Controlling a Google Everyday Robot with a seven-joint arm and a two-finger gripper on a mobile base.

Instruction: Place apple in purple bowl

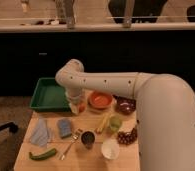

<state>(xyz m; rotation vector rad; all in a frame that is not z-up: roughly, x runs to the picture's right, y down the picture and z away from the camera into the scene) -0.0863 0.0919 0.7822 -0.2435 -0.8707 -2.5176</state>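
Camera view: the gripper (77, 106) hangs over the wooden table (51, 162) beside the green tray (48, 95), clasping the apple (81, 108), left of the orange bowl (100, 99). The purple bowl (124, 105) sits farther right.

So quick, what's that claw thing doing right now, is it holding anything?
Gripper: low over the table beside the green tray, right at the apple; whether it grips the apple cannot be told.

The tool (76, 105) hangs left of the purple bowl (125, 105).
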